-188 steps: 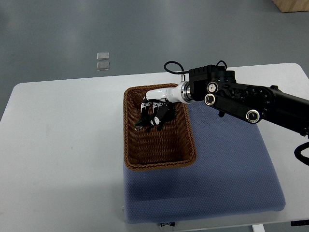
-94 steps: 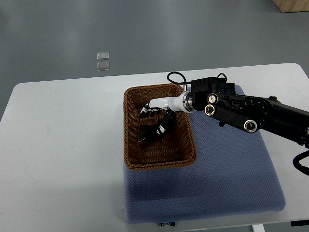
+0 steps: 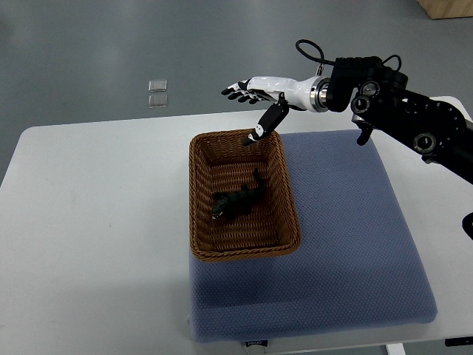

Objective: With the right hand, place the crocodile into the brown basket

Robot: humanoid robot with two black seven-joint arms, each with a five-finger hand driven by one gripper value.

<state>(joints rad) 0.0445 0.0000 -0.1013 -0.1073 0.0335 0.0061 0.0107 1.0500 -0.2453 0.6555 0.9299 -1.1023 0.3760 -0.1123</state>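
— How far along is this one?

— As I read it, the main part is done. The crocodile (image 3: 238, 201) lies inside the brown wicker basket (image 3: 195, 222), on its woven floor, roughly in the middle and a little toward the left wall. It is dark and lies flat, with nothing touching it.

— And the right robot hand (image 3: 260, 90)?

— It has released. The fingers (image 3: 233, 91) are spread and stretched out flat, the thumb hangs down, and there is nothing in its grasp. It hovers over the far rim of the basket, well apart from the toy, and its arm comes in from the counter's far right corner.

— Where does the basket stand?

— About mid-counter, nearer the far edge than the near one, on the left side of the blue pad (image 3: 355, 244) that covers the right half of the white counter (image 3: 96, 222).

— So what is left?

— Very little, I'd judge. The placing itself looks complete, since the toy sits fully within the walls and does not hang over the rim. All that seems to remain is for the arm to clear the work area and go to rest. I see no reason to touch the crocodile again.
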